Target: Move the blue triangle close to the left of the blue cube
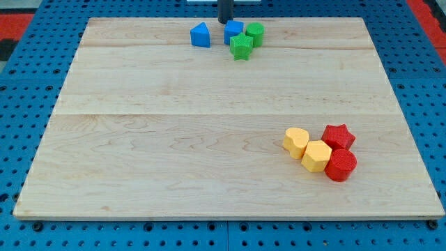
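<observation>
The blue triangle lies near the view's top edge of the wooden board, a small gap to the left of the blue cube. My tip is at the board's top edge, just above and behind the blue cube, close to it or touching it. The rod rises out of the view's top.
A green star sits against the blue cube's lower right, with a green cylinder beside it. At the lower right lie a yellow heart, a yellow hexagon, a red star and a red cylinder.
</observation>
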Tool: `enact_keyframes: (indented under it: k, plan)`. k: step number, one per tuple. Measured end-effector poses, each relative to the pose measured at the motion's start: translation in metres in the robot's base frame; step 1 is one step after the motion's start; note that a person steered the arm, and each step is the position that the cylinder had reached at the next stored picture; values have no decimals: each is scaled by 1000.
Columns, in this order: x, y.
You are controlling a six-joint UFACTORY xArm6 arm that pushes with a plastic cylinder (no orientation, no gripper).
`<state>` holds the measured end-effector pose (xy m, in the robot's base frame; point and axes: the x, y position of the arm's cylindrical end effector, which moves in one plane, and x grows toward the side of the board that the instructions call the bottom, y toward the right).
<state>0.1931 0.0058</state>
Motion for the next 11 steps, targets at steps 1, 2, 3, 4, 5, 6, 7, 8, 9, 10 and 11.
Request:
enact_keyframes:
  k: [1, 2, 3, 4, 5, 6, 7, 8, 9, 10, 11]
  plan:
    - [-1, 37]
    - [-1, 77]
    - [-1, 84]
    - [4, 162]
    - [64, 182]
    - [142, 145]
    - [187, 47]
    - [175, -81]
    - [108, -98]
    - [67, -89]
    - [62, -68]
